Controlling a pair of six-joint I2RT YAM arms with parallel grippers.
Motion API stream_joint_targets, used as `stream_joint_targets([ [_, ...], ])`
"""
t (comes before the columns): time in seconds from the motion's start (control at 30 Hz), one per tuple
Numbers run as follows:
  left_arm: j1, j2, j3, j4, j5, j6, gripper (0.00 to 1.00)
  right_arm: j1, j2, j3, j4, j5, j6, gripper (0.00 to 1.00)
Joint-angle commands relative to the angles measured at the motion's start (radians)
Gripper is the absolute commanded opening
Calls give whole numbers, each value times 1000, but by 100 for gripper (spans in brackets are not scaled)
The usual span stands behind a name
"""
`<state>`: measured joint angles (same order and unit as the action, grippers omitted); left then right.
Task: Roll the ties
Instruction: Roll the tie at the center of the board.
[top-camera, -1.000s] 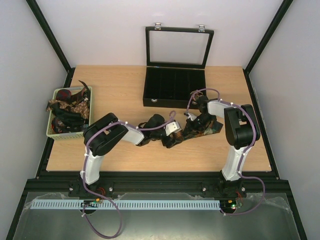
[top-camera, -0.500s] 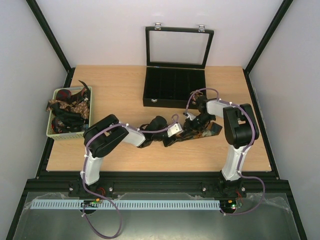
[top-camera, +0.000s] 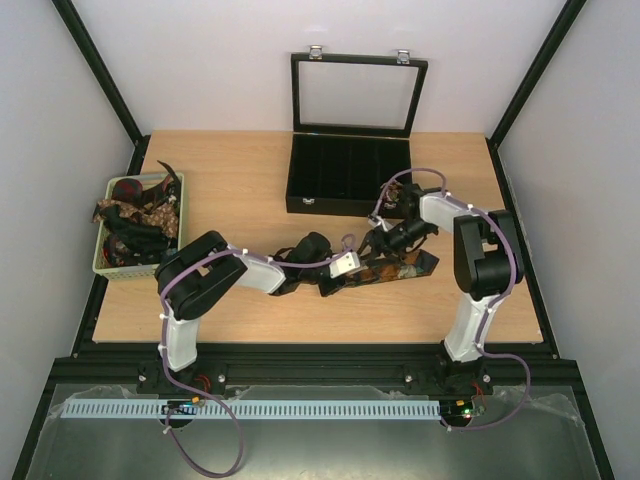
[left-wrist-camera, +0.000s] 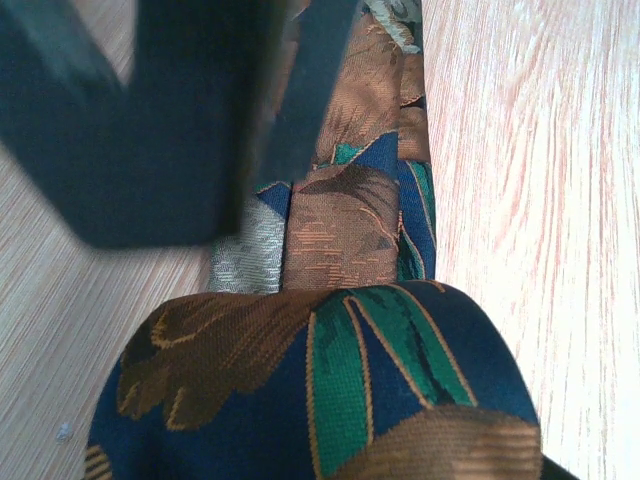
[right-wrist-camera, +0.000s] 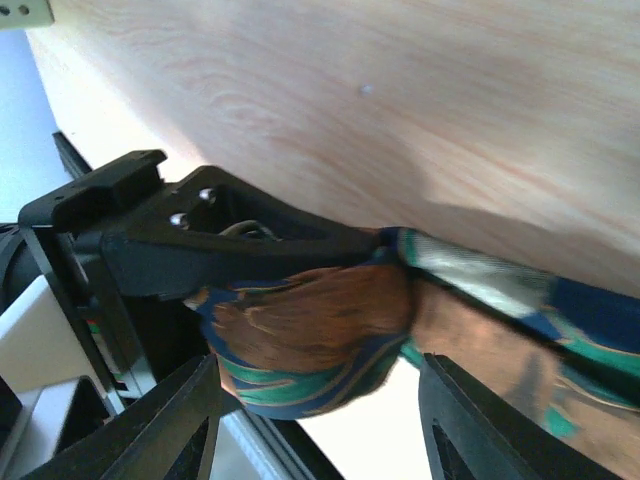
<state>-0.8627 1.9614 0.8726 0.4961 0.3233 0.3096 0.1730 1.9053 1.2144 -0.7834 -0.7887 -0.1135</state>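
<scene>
- Top external view: 1 tie (top-camera: 400, 268), dark with brown, green and blue patches, lies flat on the bench (top-camera: 230, 180) between the 2 arms. Its long tail runs toward the right arm (top-camera: 480, 250).
- In the left wrist view the tie's (left-wrist-camera: 330, 400) near end is curled into a roll that fills the bottom of the picture. The flat strip leads away from it over the wood.
- A dark blurred shape (left-wrist-camera: 150, 120) hangs at the top left of that view; I cannot tell which part it is.
- In the right wrist view the roll (right-wrist-camera: 300, 330) sits against a black finger (right-wrist-camera: 240, 245) of the left jaws, which lies pressed along it. The left jaws look clenched on the rolled end.
- The right jaws are released. Their 2 fingers (right-wrist-camera: 160, 425) stand well apart at the bottom of the right wrist view, with the roll seen in the gap between them.
- A black compartmented box (top-camera: 345, 205) stands behind the tie, toward the far edge, with its glass lid (top-camera: 355, 95) raised upright.
- A pale green basket (top-camera: 130, 268) sits at the bench's left edge, well apart from the tie, heaped with more ties (top-camera: 135, 215).
</scene>
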Motion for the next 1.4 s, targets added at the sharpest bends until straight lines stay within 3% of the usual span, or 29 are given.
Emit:
stream_joint_targets([
  [0.0,5,58,-17,-210,-17,30,34,61,-23,-35,-24,-60,42,55],
  [0.2,4,67,-11,-217,-17,30,35,106,-2,-62,18,-12,48,46],
  [0.37,4,68,-7,-216,-15,32,36,108,19,-72,53,96,67,5],
  [0.4,4,68,-7,-215,-15,31,37,105,25,-72,47,105,64,2],
  [0.5,6,60,-2,-210,-6,30,48,98,31,-83,36,134,53,1],
  [0.6,14,26,22,-192,3,20,67,79,37,-103,24,162,42,1],
  [0.67,22,-1,66,-197,7,-6,83,60,40,-116,26,184,37,1],
  [0.7,29,-20,87,-200,18,-22,96,52,42,-119,26,195,34,1],
  [0.73,38,-41,100,-196,30,-41,99,43,44,-118,26,207,29,1],
  [1.07,119,-358,46,-121,82,-140,99,16,100,-76,29,280,8,1],
  [1.13,129,-404,11,-51,-60,-257,99,14,105,-77,31,299,-2,1],
  [1.2,151,-383,84,-149,-151,-353,99,16,100,-86,37,316,-10,1],
  [1.23,181,-356,171,-225,-80,-357,99,16,102,-88,39,328,-11,1],
  [1.3,238,-336,185,-250,128,-349,99,17,110,-91,44,340,-13,1],
  [1.37,223,-380,94,-145,67,-329,99,22,117,-99,60,347,-4,1],
])
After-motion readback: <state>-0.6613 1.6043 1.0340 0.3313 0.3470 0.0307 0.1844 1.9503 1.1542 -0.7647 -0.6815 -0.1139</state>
